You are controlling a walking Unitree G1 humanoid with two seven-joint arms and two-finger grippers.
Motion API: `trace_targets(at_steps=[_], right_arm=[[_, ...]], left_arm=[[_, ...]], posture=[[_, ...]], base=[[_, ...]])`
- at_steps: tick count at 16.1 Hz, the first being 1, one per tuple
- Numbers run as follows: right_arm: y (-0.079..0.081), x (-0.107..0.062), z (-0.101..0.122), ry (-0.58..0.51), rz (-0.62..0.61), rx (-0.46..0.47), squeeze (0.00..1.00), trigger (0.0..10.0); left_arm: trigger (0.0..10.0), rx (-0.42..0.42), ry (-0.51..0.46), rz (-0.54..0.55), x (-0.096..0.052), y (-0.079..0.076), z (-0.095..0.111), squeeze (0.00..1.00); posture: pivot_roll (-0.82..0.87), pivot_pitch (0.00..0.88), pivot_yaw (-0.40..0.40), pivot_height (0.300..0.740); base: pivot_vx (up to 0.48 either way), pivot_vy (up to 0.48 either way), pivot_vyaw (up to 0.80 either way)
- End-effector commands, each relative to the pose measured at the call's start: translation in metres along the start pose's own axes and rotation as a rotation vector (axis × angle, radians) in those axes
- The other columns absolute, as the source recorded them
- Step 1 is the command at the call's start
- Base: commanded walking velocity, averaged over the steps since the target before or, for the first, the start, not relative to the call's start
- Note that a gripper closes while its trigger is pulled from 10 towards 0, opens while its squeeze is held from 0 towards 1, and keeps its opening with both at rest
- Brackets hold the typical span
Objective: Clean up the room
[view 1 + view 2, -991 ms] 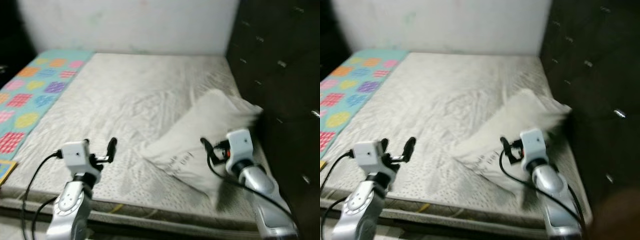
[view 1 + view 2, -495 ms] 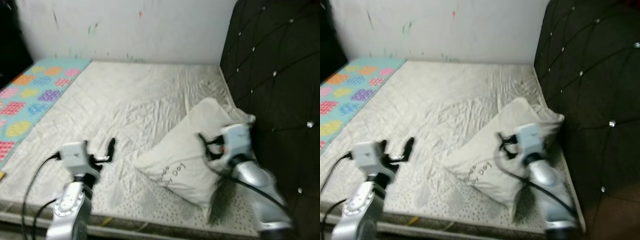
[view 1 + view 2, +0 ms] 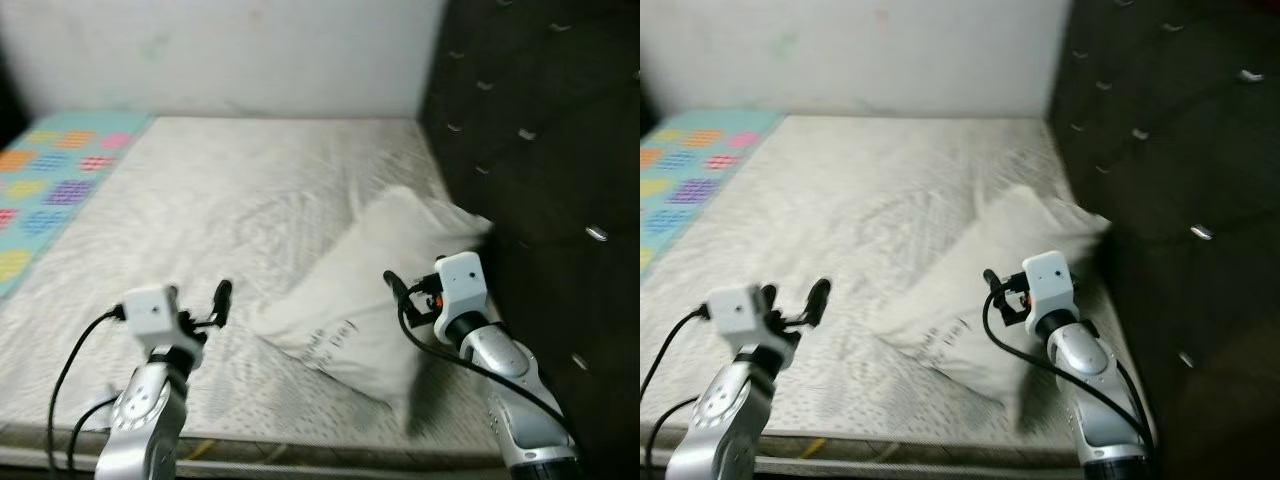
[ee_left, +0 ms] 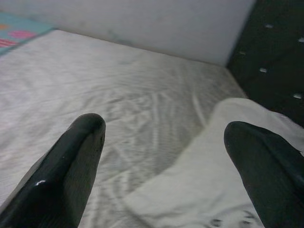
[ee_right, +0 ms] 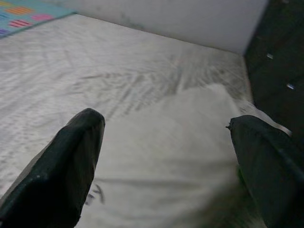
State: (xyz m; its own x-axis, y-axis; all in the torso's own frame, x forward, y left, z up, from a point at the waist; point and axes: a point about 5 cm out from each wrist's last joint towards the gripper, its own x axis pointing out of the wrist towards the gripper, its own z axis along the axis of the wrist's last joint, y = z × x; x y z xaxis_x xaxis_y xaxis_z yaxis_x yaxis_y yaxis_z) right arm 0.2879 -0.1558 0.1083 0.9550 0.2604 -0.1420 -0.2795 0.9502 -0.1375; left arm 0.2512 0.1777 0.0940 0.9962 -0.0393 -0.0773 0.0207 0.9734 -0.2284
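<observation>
Fingers spread on both our right gripper (image 3: 392, 285) and left gripper (image 3: 220, 296); we should grip the pillow (image 3: 370, 290) by its edge.

Wrinkled matt cloth on the pillow (image 3: 380, 290), and the bed (image 3: 250, 190) sheet looks finely textured. Dark tufted headboard (image 3: 540, 130) with shiny studs; glossy black claw fingers (image 4: 71, 175).
</observation>
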Motion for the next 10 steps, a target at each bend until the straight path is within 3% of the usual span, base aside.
trace_targets(at_steps=[1,10], right_arm=[[0.0001,-0.0003,0.0017,-0.002,-0.004,-0.004,0.0,10.0],[0.0023,0.0084,0.0055,-0.007,0.023,-0.012,0.0,10.0]], left_arm=[[10.0,0.005,0.011,0.0,-0.0002,0.0003,-0.0004,0.0],[10.0,-0.022,0.037,0.032,-0.0053,0.0018,-0.0038,0.0]], posture=[[-0.2,0.0,0.017,0.74],[-0.18,0.006,0.004,0.74]], base=[[0.0,0.0,-0.8],[0.0,0.0,0.0]])
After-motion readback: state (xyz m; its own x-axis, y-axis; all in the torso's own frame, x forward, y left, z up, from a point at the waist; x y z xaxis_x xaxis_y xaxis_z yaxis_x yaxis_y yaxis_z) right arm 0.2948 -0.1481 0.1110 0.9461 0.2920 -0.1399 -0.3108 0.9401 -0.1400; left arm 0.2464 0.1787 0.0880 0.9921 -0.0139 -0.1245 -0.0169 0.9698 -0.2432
